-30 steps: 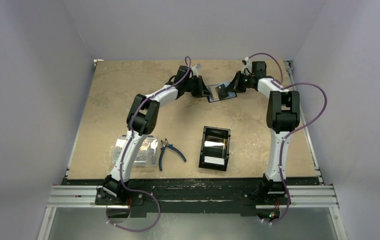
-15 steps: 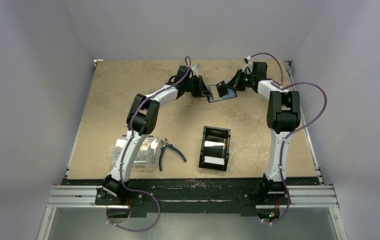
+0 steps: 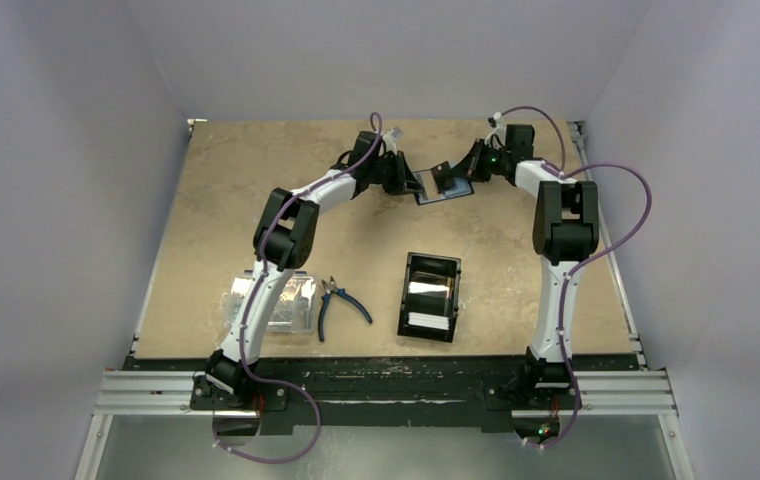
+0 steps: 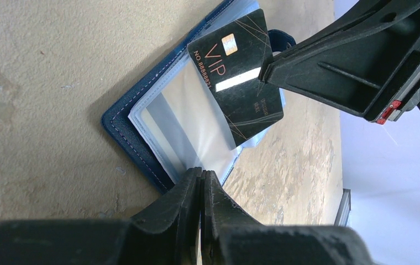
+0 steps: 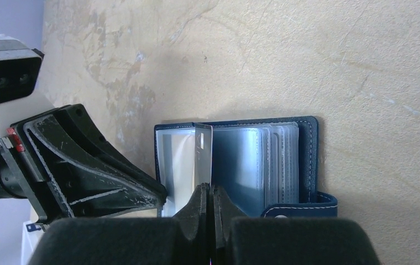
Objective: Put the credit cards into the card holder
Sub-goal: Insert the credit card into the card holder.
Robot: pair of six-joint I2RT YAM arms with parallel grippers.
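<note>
Left wrist view: with the right gripper [image 4: 263, 73] clamping the black VIP card [image 4: 235, 96] and the left gripper [image 4: 200, 181] pinching the open card holder [image 4: 124, 131], a skewed corner could snag.

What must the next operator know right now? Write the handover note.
Left gripper: fingers shut on the near edge of the open card holder, which lies on the table.
Right gripper: fingers shut on a black VIP card, held over the holder's clear sleeves, one corner at them, not slotted.
Done: holder opened, card brought to it.
Left: slide this card in, then fetch the pale cards that seem to lie in the black tray.
</note>
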